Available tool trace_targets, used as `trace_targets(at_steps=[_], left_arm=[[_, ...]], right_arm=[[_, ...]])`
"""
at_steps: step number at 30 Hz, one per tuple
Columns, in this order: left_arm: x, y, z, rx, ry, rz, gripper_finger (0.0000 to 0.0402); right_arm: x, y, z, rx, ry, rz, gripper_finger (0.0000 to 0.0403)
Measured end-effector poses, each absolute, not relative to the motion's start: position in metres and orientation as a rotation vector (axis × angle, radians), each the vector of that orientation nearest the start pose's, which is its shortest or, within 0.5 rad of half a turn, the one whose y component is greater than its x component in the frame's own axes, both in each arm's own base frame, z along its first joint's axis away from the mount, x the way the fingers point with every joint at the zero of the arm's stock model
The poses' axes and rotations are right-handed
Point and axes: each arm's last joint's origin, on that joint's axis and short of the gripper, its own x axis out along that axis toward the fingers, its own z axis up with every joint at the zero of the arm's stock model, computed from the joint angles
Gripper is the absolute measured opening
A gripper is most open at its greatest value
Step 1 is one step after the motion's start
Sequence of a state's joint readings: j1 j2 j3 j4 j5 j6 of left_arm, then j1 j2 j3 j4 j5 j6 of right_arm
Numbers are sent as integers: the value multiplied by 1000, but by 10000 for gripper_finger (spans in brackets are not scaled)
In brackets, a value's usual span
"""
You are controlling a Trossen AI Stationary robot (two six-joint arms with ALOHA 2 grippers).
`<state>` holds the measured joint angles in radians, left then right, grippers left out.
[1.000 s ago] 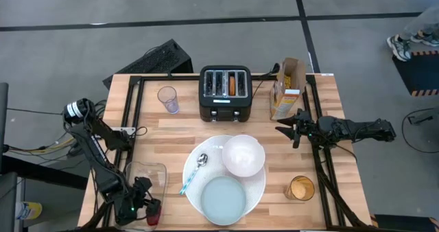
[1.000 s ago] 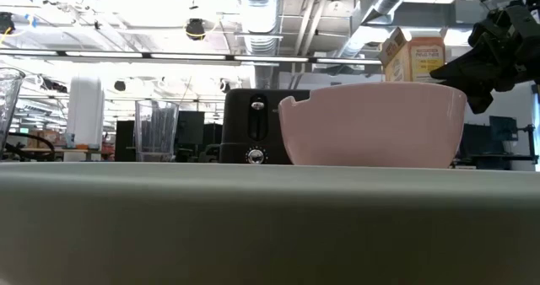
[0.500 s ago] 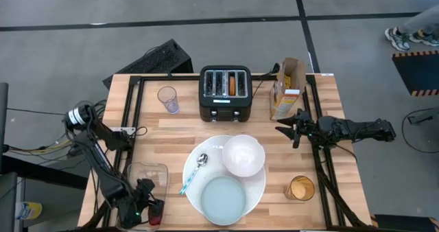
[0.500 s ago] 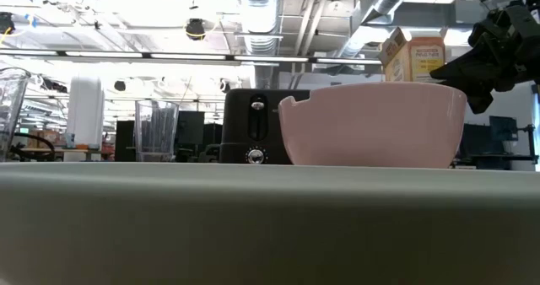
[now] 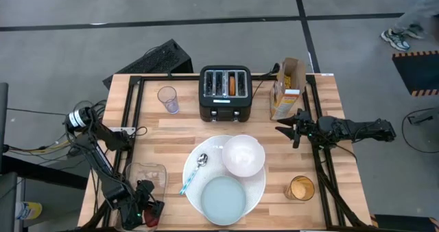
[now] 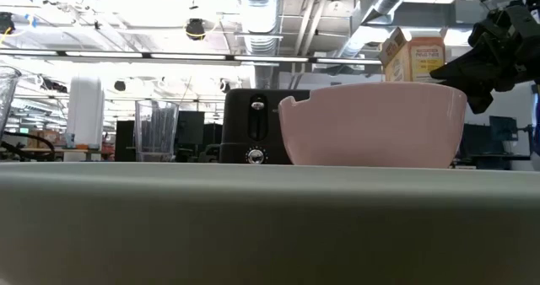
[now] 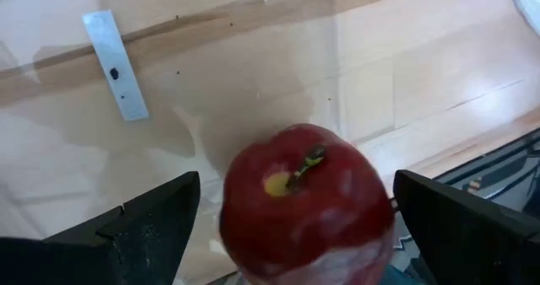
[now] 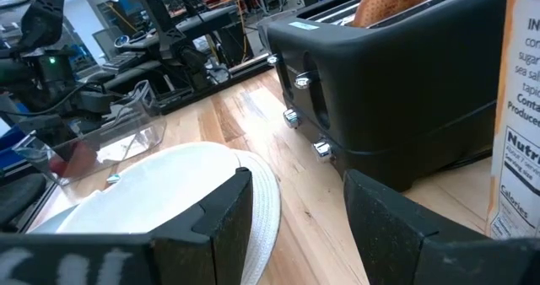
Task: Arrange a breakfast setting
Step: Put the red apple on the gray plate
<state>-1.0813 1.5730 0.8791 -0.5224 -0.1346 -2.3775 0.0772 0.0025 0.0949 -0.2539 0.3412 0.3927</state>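
Note:
A small red apple lies stem up inside a clear container at the table's near left. My left gripper points down over it, open, with one finger on either side of the apple. My right gripper hovers open and empty at the right, between the cereal box and the large white plate. On the plate rest a pale-pink bowl, a small pale-blue plate and a blue-handled spoon. A toasted bagel sticks out of the black toaster. My left gripper comes at the apple from above, its fingers wide apart. One finger stands right at the apple's side, and I cannot tell whether it touches. The other finger is clear of the apple.
An empty glass stands at the far left of the toaster. A cup of orange drink stands at the near right. Bare wood lies between the toaster and the white plate. A person's feet show on the floor beyond the table's right.
My left arm has shifted a little, and its gripper now covers more of the clear container's near end. The apple stays between its fingers. My right gripper has kept still.

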Motion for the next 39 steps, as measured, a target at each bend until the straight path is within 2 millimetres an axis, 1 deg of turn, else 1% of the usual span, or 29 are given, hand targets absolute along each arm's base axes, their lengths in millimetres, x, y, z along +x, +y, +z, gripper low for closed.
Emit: trace_targets(at_steps=[12, 15, 22, 30, 34, 39], left_arm=[[136, -248, 167, -1319, 1262, 679, 289], [135, -248, 167, -1319, 1272, 680, 280], [135, -248, 169, -1327, 1267, 672, 277], [132, -237, 189, -1351, 1190, 636, 276], [127, -226, 207, -1343, 1142, 583, 276], [118, -206, 232, -1325, 1127, 506, 275]], right_arm=[[89, -3, 171, 356, 105, -290, 208], [89, -3, 171, 356, 104, -291, 208], [89, -3, 171, 356, 105, -291, 208], [89, -3, 171, 356, 104, -291, 208], [89, -3, 171, 356, 104, -291, 208], [89, -3, 171, 356, 105, -290, 208]])
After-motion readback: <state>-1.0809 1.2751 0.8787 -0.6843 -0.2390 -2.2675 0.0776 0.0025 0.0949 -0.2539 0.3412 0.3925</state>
